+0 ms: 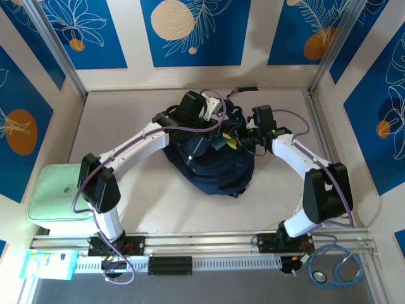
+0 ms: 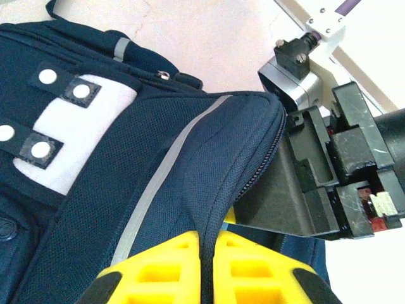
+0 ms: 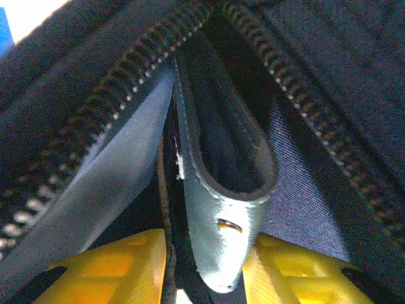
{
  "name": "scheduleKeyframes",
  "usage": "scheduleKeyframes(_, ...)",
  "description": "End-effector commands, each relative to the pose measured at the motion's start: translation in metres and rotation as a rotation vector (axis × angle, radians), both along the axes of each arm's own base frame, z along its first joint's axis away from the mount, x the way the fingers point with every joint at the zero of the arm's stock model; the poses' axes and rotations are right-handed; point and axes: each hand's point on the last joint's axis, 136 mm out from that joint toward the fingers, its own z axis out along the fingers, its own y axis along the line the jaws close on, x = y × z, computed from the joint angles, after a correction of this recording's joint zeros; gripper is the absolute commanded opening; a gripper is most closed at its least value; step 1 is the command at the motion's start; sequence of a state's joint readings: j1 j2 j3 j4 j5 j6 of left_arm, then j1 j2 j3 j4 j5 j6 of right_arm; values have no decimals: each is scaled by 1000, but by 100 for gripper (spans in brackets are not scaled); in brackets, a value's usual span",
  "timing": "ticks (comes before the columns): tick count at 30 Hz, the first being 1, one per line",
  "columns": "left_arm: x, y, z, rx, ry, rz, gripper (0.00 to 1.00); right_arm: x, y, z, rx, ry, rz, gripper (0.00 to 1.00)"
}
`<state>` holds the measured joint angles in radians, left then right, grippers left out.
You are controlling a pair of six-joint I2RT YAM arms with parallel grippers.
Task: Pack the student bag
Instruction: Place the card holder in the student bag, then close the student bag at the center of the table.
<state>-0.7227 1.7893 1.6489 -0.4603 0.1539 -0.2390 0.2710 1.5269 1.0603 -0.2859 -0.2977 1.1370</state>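
Student bag (image 1: 212, 166): sitting in the middle of the table (image 1: 139, 206), getting pinched at its 12 o'clock zipper edge by the closed left gripper (image 2: 207, 246), right gripper (image 3: 209, 253) at 2 o'clock straddling a tab (image 3: 221, 209), grip unclear, risking the mouth flopping shut.

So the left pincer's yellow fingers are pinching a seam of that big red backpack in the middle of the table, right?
Not quite: the backpack is dark navy, not red, as the top external view shows. The rest holds: the left pincer has its yellow fingers pinched on a seam of it in the middle of the table.
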Motion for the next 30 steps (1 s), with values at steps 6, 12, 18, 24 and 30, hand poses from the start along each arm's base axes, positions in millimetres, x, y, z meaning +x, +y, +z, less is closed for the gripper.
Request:
scheduleKeyframes(6,11,-3,22,-88,-38,21,10,1,-11,-18,-106,43,-24,24)
scheduleKeyframes(12,9,-3,18,-93,-26,16,10,22,21,-11,-28,7,37,19)
scheduleKeyframes(18,10,-4,12,-90,-13,19,10,12,8,-1,-10,75,-42,31)
scheduleKeyframes(24,9,-10,-2,-90,29,2,11,-11,-13,4,51,115,-121,38)
scheduleKeyframes(30,4,-15,-13,-92,65,-27,14,-33,-31,9,60,82,-137,41)
